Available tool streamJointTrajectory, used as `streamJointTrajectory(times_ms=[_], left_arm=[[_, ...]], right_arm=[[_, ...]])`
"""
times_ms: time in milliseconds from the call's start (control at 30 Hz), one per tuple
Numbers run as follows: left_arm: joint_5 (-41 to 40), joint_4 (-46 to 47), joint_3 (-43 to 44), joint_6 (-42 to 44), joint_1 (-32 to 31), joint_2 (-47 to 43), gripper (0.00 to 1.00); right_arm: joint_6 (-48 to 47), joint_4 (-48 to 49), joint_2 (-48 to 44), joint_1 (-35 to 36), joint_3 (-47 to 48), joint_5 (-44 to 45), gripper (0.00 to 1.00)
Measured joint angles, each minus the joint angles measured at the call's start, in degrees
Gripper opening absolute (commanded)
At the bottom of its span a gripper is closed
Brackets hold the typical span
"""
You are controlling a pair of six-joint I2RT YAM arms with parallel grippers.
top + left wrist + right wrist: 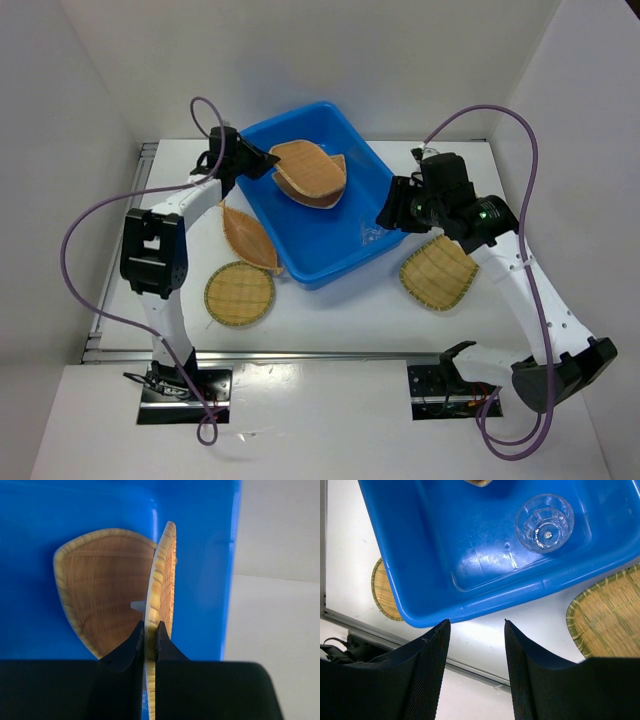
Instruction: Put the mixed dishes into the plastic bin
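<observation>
The blue plastic bin stands mid-table. My left gripper is shut on the rim of a woven bamboo tray and holds it at a tilt, broad face up, above the bin's far left part. In the left wrist view the fingers pinch this tray. A second woven tray lies in the bin below it. A clear cup stands in the bin's near right corner and shows in the right wrist view. My right gripper is open and empty by the bin's right rim.
A leaf-shaped tray lies against the bin's left wall. A round tray lies at the front left and a fan-shaped tray at the front right under my right arm. White walls close in the table.
</observation>
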Motion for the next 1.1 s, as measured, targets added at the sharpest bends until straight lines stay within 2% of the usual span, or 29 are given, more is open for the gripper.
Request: streamJointTrajectory(times_ms=[267, 400, 433, 467, 633, 733, 767, 833, 1100], left_arm=[[-1.9, 0.2, 4.9, -1.9, -1.9, 8.5, 0.0], [-3.1, 0.0, 6.6, -2.4, -2.5, 9.5, 0.01], [-3.4, -0.2, 6.8, -2.4, -2.5, 9.5, 0.07], [-3.8, -0.3, 7.0, -2.4, -2.5, 9.5, 0.25], [-6.1, -1.2, 7.3, -2.4, -2.5, 9.5, 0.49], [-7.3, -2.0, 7.3, -2.3, -2.5, 9.5, 0.5], [-7.8, -2.4, 7.3, -2.2, -2.4, 9.5, 0.56], [-8.3, -3.0, 7.3, -1.9, -2.4, 9.5, 0.61], [-13.5, -10.3, 13.2, 3.4, -2.4, 9.2, 0.61]], right_arm=[[0.7, -0.1, -0.6, 0.0, 0.0, 0.0, 0.53], [0.9, -0.1, -0.6, 0.0, 0.0, 0.0, 0.53], [0.9, -0.1, -0.6, 0.0, 0.0, 0.0, 0.53], [1.0, -0.1, -0.6, 0.0, 0.0, 0.0, 0.53], [1.3, -0.7, -0.6, 0.0, 0.1, 0.2, 0.53], [1.3, -1.0, -0.6, 0.0, 0.2, 0.4, 0.53], [1.3, -1.1, -0.6, 0.0, 0.2, 0.5, 0.53], [1.3, -1.4, -0.6, 0.0, 0.3, 0.6, 0.53], [1.2, -2.0, -0.6, 0.0, 0.8, 1.4, 0.53]])
